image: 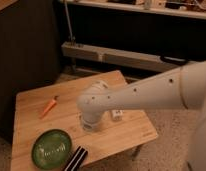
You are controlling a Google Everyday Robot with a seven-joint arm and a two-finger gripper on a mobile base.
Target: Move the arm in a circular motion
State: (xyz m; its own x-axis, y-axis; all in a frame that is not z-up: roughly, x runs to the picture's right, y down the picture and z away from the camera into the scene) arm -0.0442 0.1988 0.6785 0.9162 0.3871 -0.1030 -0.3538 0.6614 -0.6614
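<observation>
Clearly a low circle risks a knock: the gripper (pixel 90 123) hangs at frame centre well above the table (pixel 31 120), near the plate (pixel 52 148) at lower left and the carrot (pixel 49 106) beyond. Whether it holds anything, I cannot tell. The arm (pixel 146 95), glossy white with a bulbous joint, reaches in from the right edge.

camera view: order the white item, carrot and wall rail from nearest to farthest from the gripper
The gripper hangs below the wrist of the arm, over the table.
1. White item, just right of it in the picture.
2. Carrot, farther off to picture left.
3. Wall rail, off the table, at the back.
</observation>
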